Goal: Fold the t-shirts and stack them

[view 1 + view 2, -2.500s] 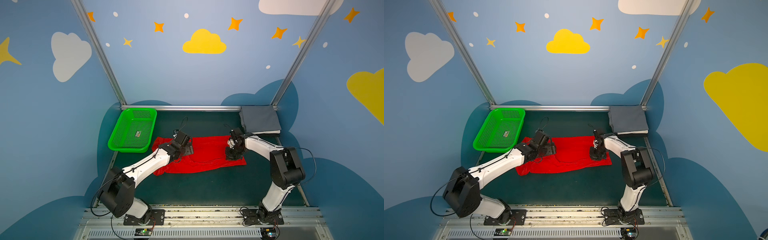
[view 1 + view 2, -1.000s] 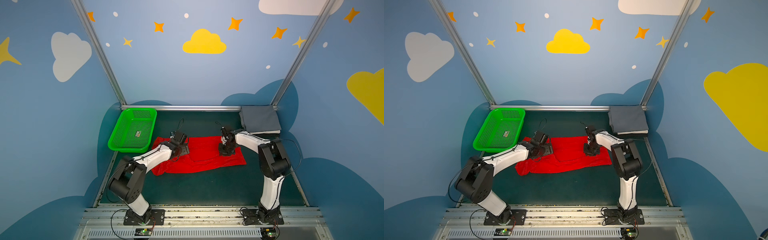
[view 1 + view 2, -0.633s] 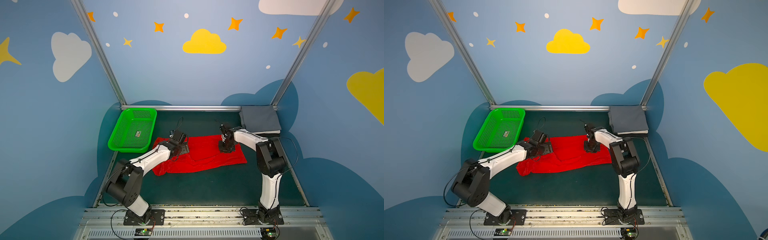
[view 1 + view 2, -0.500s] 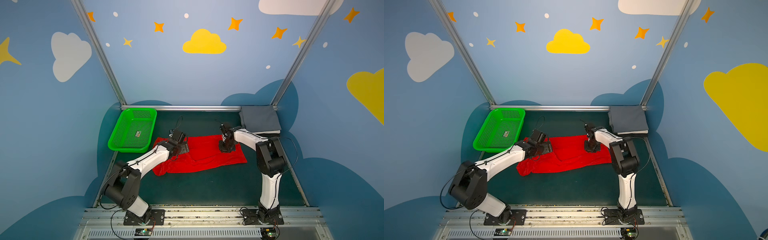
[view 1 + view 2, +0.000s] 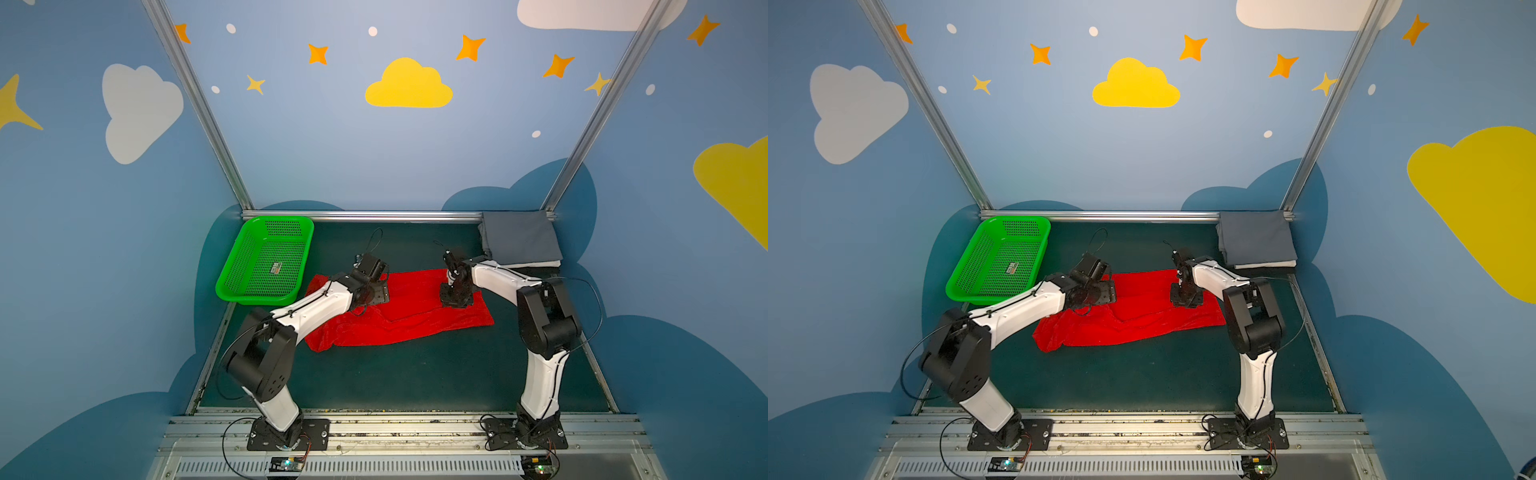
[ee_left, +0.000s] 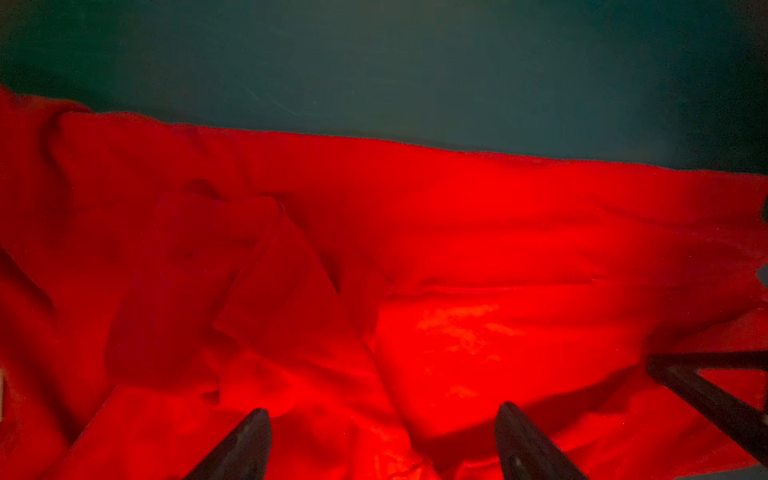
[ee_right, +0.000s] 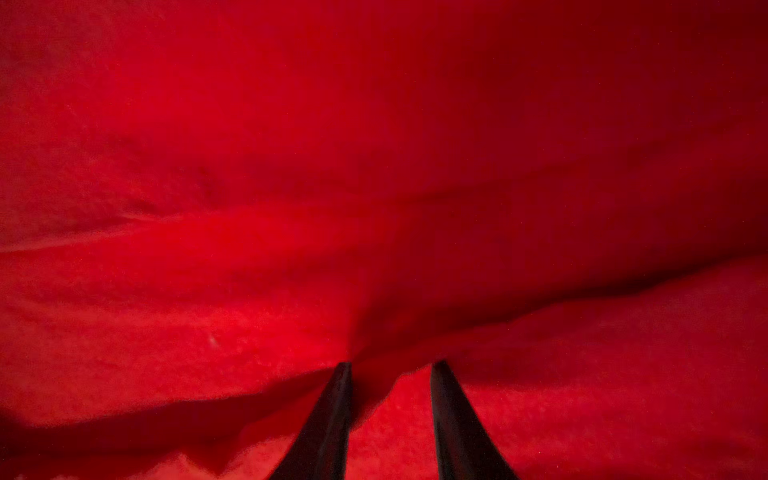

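In both top views you have the red t-shirt [image 5: 399,320] lying flat on the table mat [image 5: 395,374], stretched lengthwise from one arm to the other. The left gripper [image 5: 376,293] sits low over one end and the right gripper [image 5: 455,297] low over the other. Both are over the middle of the shirt's depth, which I judge is the setup for taking the cloth and folding it. Beyond the right gripper, on its outer side, the folded stack [image 5: 1256,239] waits, grey on top with a white edge showing beneath. That is likely where this shirt goes once it is square. The green basket [image 5: 257,296] stands just past the left gripper on its outer side, clear of the fold.

In the left wrist view, the left gripper [image 6: 382,409] has its jaws wide with nothing between them. Bunched creases lie right under the tips, and ahead of them the shirt's straight edge meets bare mat. A grab here could catch several layers, so choose your spot.

In the right wrist view, the right gripper [image 7: 390,368] has its jaws only narrowly parted, tips against a raised ridge of red cloth, and nothing looks clamped
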`<act>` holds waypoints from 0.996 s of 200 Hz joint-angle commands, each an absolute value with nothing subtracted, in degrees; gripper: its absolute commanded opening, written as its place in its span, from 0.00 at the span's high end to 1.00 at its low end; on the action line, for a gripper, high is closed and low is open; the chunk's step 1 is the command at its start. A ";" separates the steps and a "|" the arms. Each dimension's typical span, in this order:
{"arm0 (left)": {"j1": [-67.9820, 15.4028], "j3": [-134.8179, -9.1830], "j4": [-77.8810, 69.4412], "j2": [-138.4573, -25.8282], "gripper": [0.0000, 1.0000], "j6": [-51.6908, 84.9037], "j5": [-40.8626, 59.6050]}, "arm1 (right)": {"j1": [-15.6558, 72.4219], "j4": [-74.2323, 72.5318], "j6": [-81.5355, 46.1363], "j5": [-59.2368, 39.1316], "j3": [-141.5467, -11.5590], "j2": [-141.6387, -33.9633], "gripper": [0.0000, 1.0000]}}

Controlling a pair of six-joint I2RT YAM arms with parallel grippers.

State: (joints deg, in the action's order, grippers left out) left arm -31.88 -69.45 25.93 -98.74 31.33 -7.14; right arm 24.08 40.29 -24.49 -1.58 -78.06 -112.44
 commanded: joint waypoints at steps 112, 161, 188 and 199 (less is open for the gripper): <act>-33.43 -69.26 29.76 -101.33 0.16 34.14 -14.90 | 21.71 37.53 -25.52 -2.64 -69.99 -100.00 0.23; -32.18 -71.82 29.10 -106.97 0.17 34.94 -13.96 | 21.01 36.83 -25.99 -3.68 -67.39 -97.73 0.23; -31.99 -74.95 31.56 -109.54 0.24 35.29 -14.70 | 20.70 37.09 -26.25 -3.27 -66.49 -96.88 0.23; -31.90 -75.81 32.23 -110.01 0.30 35.16 -15.42 | 20.52 37.09 -26.19 -3.12 -66.12 -96.36 0.23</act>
State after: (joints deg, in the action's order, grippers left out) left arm -32.21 -72.99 29.89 -109.25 34.87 -13.74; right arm 20.99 36.97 -25.74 -3.07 -67.05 -99.04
